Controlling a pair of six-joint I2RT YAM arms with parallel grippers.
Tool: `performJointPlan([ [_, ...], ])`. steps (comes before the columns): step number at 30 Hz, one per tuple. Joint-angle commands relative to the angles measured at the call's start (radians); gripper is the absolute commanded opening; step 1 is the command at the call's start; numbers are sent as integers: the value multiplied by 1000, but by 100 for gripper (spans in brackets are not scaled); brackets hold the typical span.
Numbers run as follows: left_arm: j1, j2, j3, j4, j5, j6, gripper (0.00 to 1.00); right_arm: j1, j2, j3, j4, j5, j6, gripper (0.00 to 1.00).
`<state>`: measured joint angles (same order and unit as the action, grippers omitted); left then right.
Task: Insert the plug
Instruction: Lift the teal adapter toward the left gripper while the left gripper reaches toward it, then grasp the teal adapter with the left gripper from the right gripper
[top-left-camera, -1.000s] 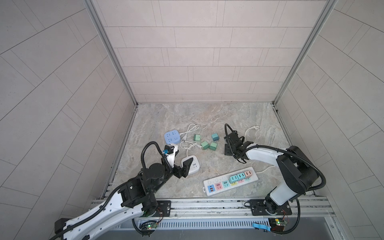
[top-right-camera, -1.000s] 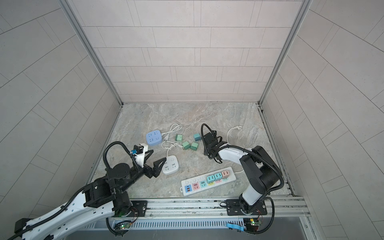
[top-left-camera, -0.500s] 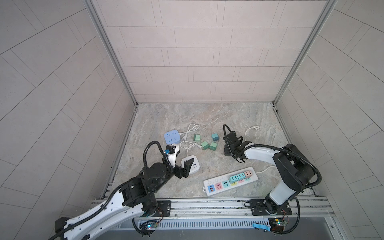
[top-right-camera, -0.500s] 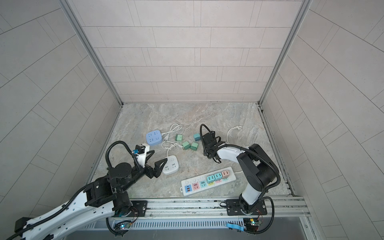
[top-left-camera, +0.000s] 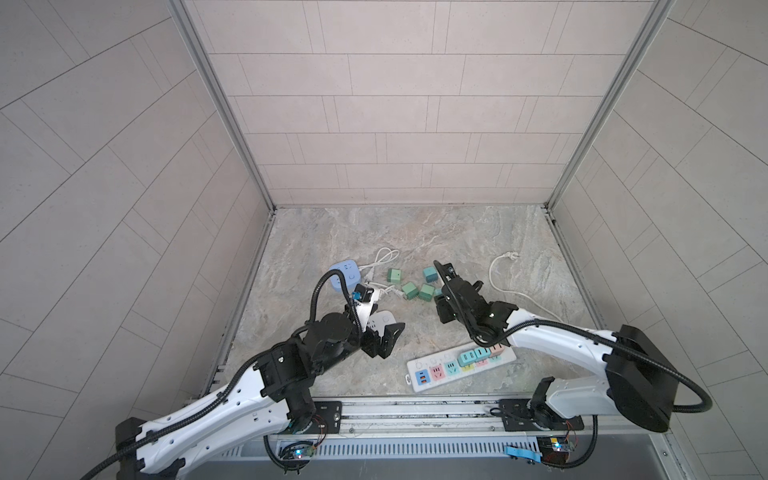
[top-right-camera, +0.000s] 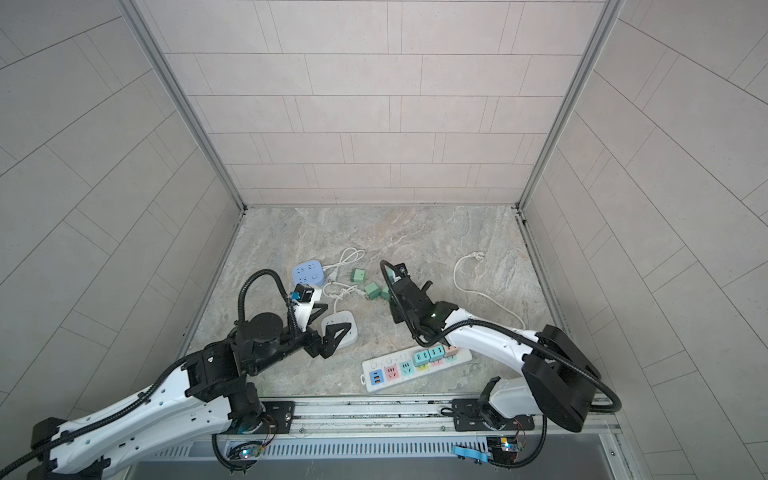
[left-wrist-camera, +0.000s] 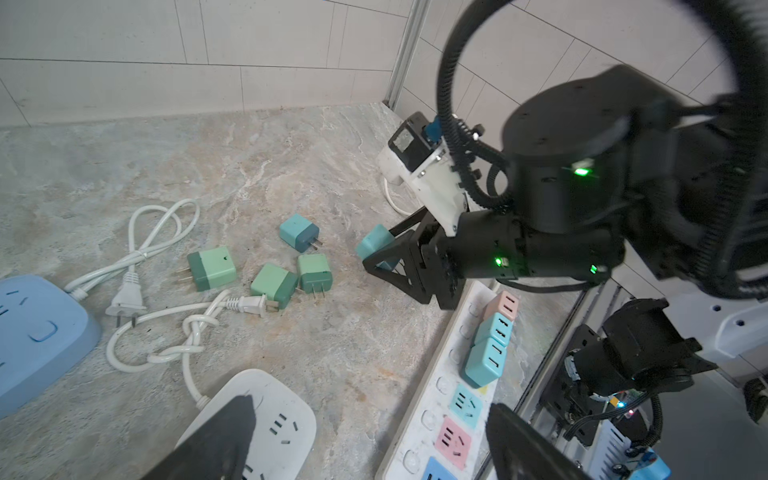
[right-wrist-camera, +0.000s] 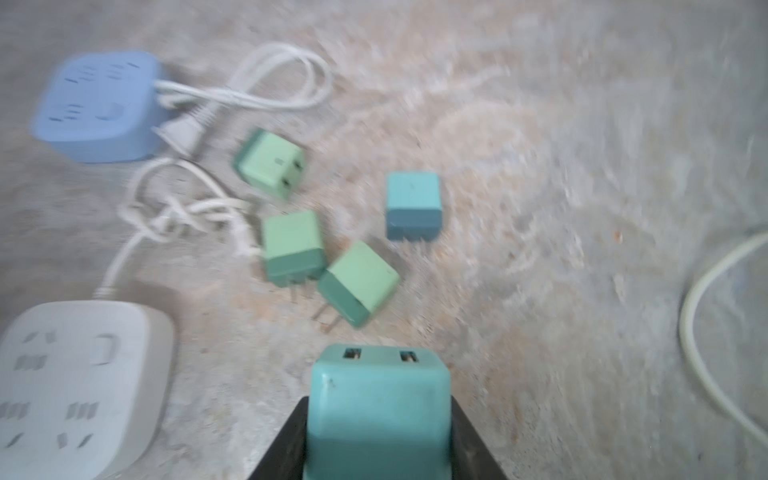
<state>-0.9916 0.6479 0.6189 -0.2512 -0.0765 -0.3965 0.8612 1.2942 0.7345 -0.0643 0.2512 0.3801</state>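
The long white power strip (top-left-camera: 430, 361) lies near the front edge with three chargers seated toward its right end, and my left gripper (left-wrist-camera: 368, 419) hangs with its jaws wide apart over the white square socket block (right-wrist-camera: 79, 382). My right gripper (left-wrist-camera: 380, 255) is clamped on the plug (right-wrist-camera: 376, 399), just right of the loose green chargers (right-wrist-camera: 293, 245) on the marble floor. The plug is a small rounded teal cube, darker toward the end between my fingers, with two little slots on its outward face.
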Motion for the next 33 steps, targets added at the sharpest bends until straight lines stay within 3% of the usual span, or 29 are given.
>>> performJointPlan([
  [1, 57, 44, 86, -73, 40, -65, 93, 97, -69, -29, 82, 144, -191, 15],
  [3, 100, 80, 126, -129, 59, -81, 92, 127, -115, -68, 141, 150, -250, 14],
  [6, 147, 122, 182, -237, 31, -98, 92, 139, -200, -180, 275, 70, -338, 12],
  [9, 161, 180, 224, -313, 15, -121, 92, 160, -278, -304, 434, -82, -536, 8],
  [12, 161, 206, 246, -289, 118, -135, 92, 215, -337, -396, 548, -136, -729, 5],
  [14, 162, 219, 256, -252, 184, -140, 92, 224, -366, -408, 558, -153, -790, 4],
  [22, 154, 310, 305, -181, 448, -76, 82, 224, -451, -406, 559, -183, -869, 4],
  [33, 97, 338, 308, -112, 476, -51, 77, 225, -449, -372, 584, -247, -866, 4],
])
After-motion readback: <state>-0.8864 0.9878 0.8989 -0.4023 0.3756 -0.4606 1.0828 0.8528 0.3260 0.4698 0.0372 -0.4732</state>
